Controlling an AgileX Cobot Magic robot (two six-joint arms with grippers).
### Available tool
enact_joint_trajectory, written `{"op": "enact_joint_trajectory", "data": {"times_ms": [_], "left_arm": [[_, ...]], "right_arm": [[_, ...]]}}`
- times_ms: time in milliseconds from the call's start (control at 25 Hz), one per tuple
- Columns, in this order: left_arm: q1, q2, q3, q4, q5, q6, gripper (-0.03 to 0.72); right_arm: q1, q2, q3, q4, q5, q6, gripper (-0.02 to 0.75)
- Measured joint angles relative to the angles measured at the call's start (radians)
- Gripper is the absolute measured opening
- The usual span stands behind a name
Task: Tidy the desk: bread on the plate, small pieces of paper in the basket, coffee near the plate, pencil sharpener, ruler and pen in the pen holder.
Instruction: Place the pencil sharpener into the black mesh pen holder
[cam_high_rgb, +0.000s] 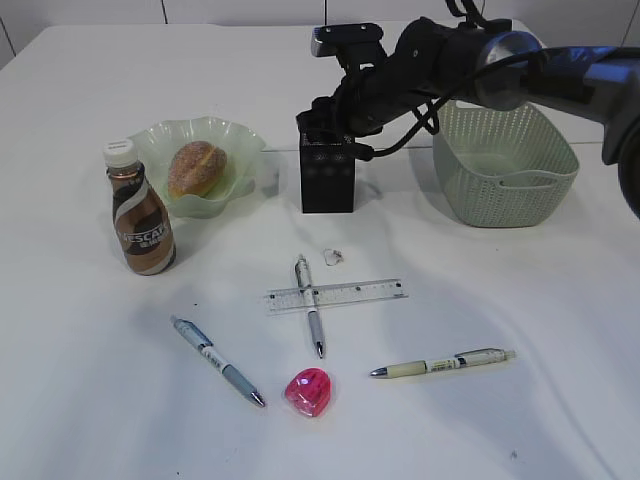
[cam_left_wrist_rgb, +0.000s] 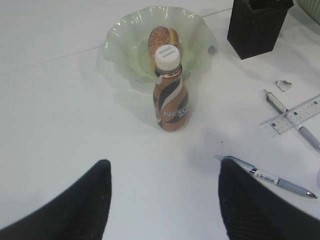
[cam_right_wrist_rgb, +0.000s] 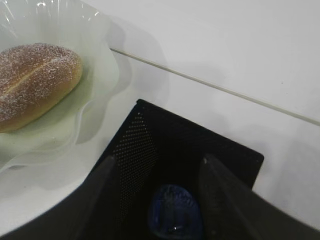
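Note:
My right gripper (cam_high_rgb: 328, 132) (cam_right_wrist_rgb: 157, 160) hangs over the black pen holder (cam_high_rgb: 326, 185) (cam_right_wrist_rgb: 135, 145), its fingers apart. A blue rounded object (cam_right_wrist_rgb: 175, 212) shows low between them inside the holder, with a gap on each side. The bread (cam_high_rgb: 197, 167) lies on the green plate (cam_high_rgb: 240, 140), and the coffee (cam_high_rgb: 140, 215) stands beside it. Three pens (cam_high_rgb: 215, 358) lie on the desk; the ruler (cam_high_rgb: 360, 294) crosses one. A pink pencil sharpener (cam_high_rgb: 310, 392) and a scrap of paper (cam_high_rgb: 334, 256) lie there too. My left gripper (cam_left_wrist_rgb: 164, 161) is open over bare desk.
The sage-green basket (cam_high_rgb: 505, 170) stands to the right of the pen holder, under the right arm. The blue-grey pen (cam_left_wrist_rgb: 270, 176) lies on the desk, far below my left gripper's right finger. The desk's far edge runs behind the plate.

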Motion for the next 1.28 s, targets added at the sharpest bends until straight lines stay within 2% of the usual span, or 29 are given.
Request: {"op": "enact_joint_trajectory", "data": {"times_ms": [360,520,840,880,1000,1080,1280], "left_arm": [[0.000,0.000,0.000,0.000,0.000,0.000,0.474],[0.000,0.000,0.000,0.000,0.000,0.000,0.474],[0.000,0.000,0.000,0.000,0.000,0.000,0.474],[0.000,0.000,0.000,0.000,0.000,0.000,0.474],[0.000,0.000,0.000,0.000,0.000,0.000,0.474],[0.000,0.000,0.000,0.000,0.000,0.000,0.474],[0.000,0.000,0.000,-0.002,0.014,0.000,0.474]], "right_arm": [[0.000,0.000,-0.090,0.004,0.056,0.000,0.416],[0.000,0.000,-0.139,0.004,0.126,0.000,0.417],[0.000,0.000,-0.288,-0.014,0.406,0.000,0.412],[0.000,0.000,-0.333,-0.027,0.486,0.000,0.412],[0.000,0.000,-0.376,-0.041,0.574,0.000,0.412],[0.000,0.000,-0.437,-0.067,0.699,0.010,0.409],[0.000,-0.072,-0.417,-0.145,0.733,0.108,0.407]]}}
